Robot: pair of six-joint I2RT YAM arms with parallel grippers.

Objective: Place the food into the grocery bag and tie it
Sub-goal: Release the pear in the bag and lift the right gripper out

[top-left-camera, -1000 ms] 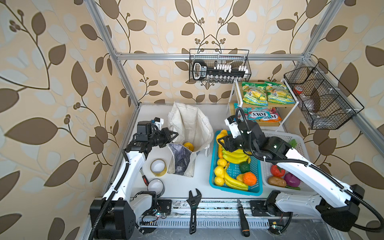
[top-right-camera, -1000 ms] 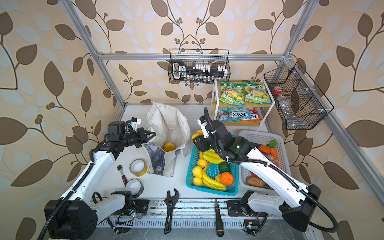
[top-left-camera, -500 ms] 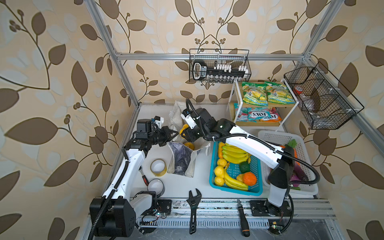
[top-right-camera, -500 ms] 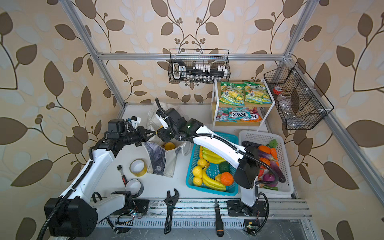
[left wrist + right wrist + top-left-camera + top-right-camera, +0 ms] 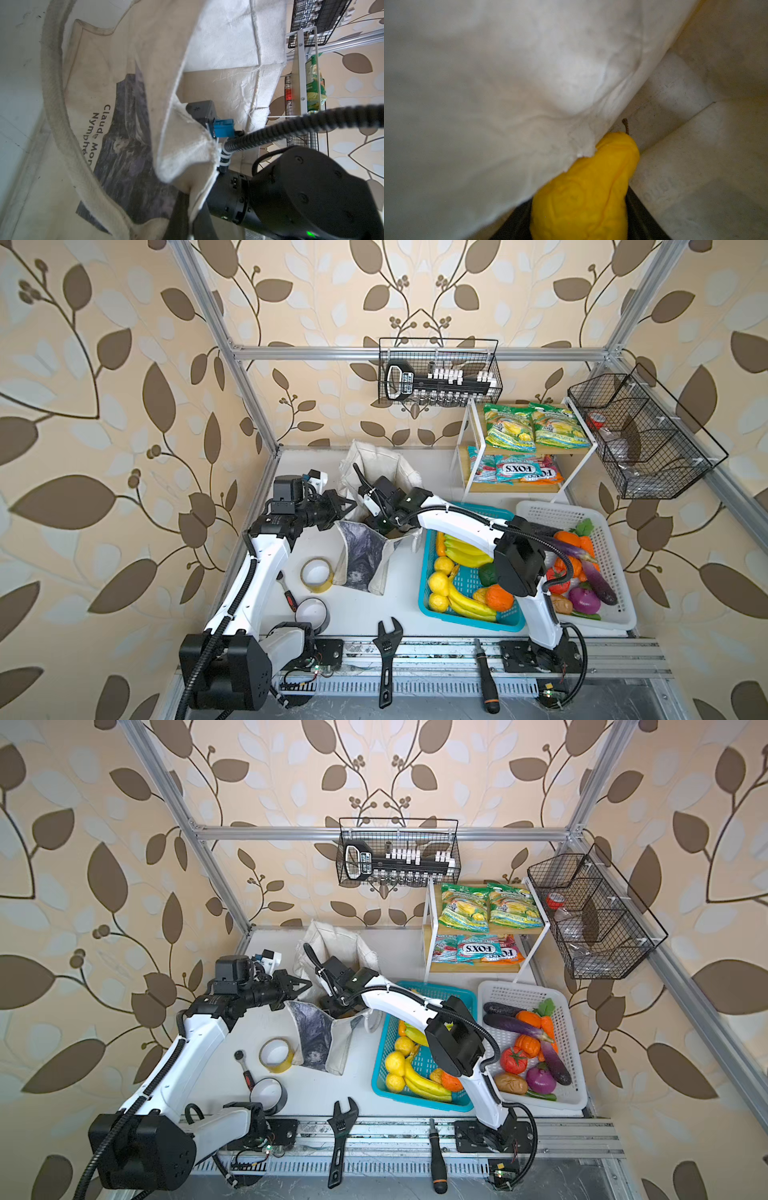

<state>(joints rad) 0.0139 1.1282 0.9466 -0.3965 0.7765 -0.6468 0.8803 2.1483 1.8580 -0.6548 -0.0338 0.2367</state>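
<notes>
The grocery bag [image 5: 360, 556] [image 5: 318, 1038], an off-white tote with a dark printed panel, stands open at the middle left in both top views. My left gripper [image 5: 348, 506] [image 5: 305, 984] [image 5: 190, 207] is shut on the bag's near rim [image 5: 194, 193] and holds the mouth open. My right gripper [image 5: 381, 524] [image 5: 332, 1006] [image 5: 579, 209] is down inside the bag, shut on a yellow toy fruit [image 5: 583, 187] with a brown stem. Pale fabric surrounds that fruit. More food lies outside: yellow citrus [image 5: 439, 583] in the blue basket and green snack packets [image 5: 536, 429] on the shelf.
A blue basket [image 5: 478, 623] of fruit sits right of the bag, with a white basket [image 5: 623, 616] of vegetables beyond it. A tape roll [image 5: 316, 574], a wrench [image 5: 388, 639] and a screwdriver [image 5: 484, 672] lie in front. Wire baskets hang on the back and right walls.
My right arm swung from the blue basket over to the bag, and its gripper went down inside with the yellow fruit. The left gripper kept its hold on the rim.
</notes>
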